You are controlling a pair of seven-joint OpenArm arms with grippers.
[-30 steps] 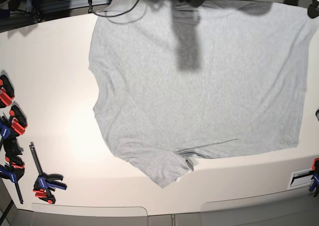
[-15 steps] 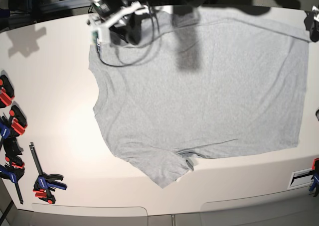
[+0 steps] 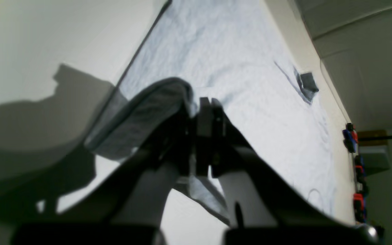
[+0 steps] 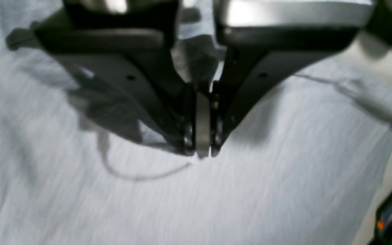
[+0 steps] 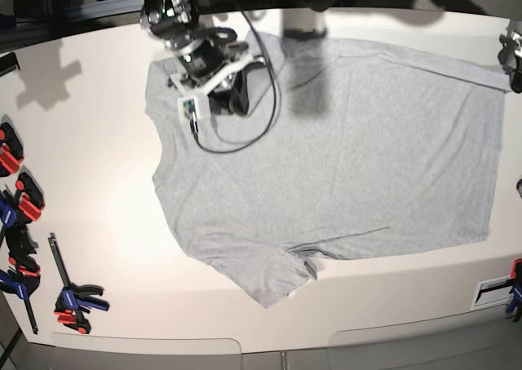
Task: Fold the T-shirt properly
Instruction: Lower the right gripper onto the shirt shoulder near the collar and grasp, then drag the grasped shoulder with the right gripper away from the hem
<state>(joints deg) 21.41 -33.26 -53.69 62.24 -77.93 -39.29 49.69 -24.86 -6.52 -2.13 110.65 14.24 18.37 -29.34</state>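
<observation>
on the white table (image 5: pixel 98 142), spread wide with no lettering showing: the t-shirt (image 5: pixel 342 166), collar end toward the clamps (image 5: pixel 73 301) at the base view's left edge, near sleeve (image 5: pixel 265 276) poking out toward the front. lying mostly flat, but lifted along the far edge and slanting between the two arms.

over at the far right corner of the base view, the left gripper (image 3: pixel 209 105), jaws pressed together on a doubled fold of grey cloth, with the hem draped over one finger. up at the far left, the right gripper (image 4: pixel 201 149), jaws closed as well, a wad of grey cloth bunched between the fingers, held well above the flat body of the shirt. a bit blurred in that wrist view, so hard to tell how deep the bite goes.

looks like the first long fold, far edge coming over toward the near one. seems further across on the right arm's side than on the left's, so bring the left along and square up the line.

for a clean job: carry both pinches at matching height and pace. hold gentle tension along the lifted edge, enough to take out the sag, not enough to drag the flat half across the table. stay low over the cloth to avoid ballooning. aim to lay the far edge just onto the near edge, sleeve over sleeve. set down first, then let go, both sides together. watch for the loose cable near the right wrist snagging the fabric.
</observation>
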